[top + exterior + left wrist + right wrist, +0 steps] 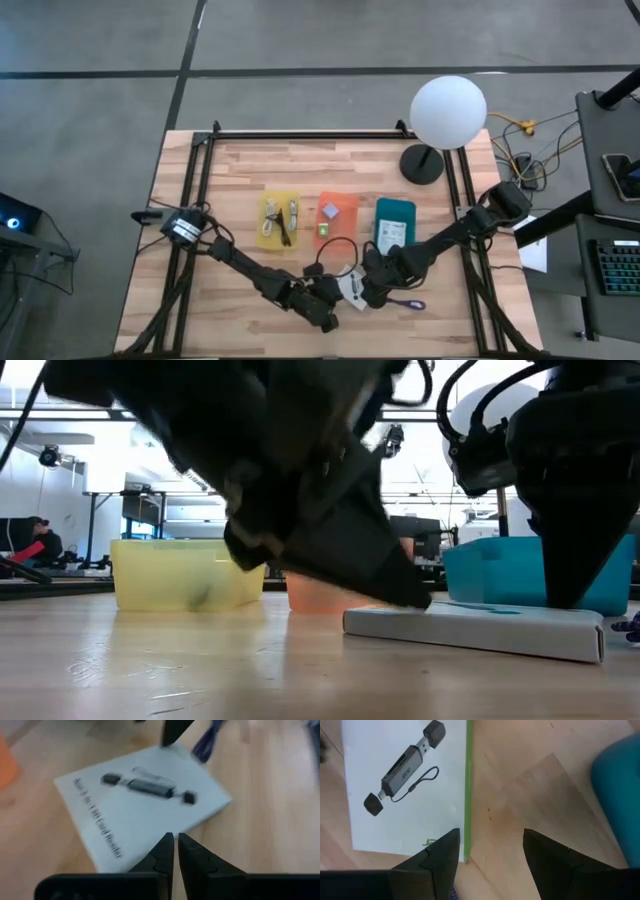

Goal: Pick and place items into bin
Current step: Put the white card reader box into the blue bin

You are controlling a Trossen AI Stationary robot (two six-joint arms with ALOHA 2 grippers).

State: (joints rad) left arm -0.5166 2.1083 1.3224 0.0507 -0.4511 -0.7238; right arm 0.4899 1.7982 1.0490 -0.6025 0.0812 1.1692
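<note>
A white flat box [350, 285] printed with a card reader lies flat on the table in front of the bins; it also shows in both wrist views [140, 805] [405, 785]. My left gripper [175, 840] is shut, with its tips at the box's edge nearest the left arm, seen slanting down in the low view [410, 598]. My right gripper [490, 840] is open above the box's green-striped edge [468, 795], one finger over the box's corner and the other over bare wood. My left gripper has its shut fingertips [405, 592] on the box's top face, at the end nearest the left arm [385, 615], slanting down from the table's left. The box lies flat on the wood. My right gripper has one finger [575, 575] reaching down to the box's other end [560, 622]; I cannot tell whether it touches.
Three bins stand in a row behind the box: yellow [278, 218] with cables, orange [337, 218] with small pieces, teal [394, 225] with a white card. A purple cord [405, 303] lies to the box's right. A white globe lamp [448, 112] stands at the far right.
</note>
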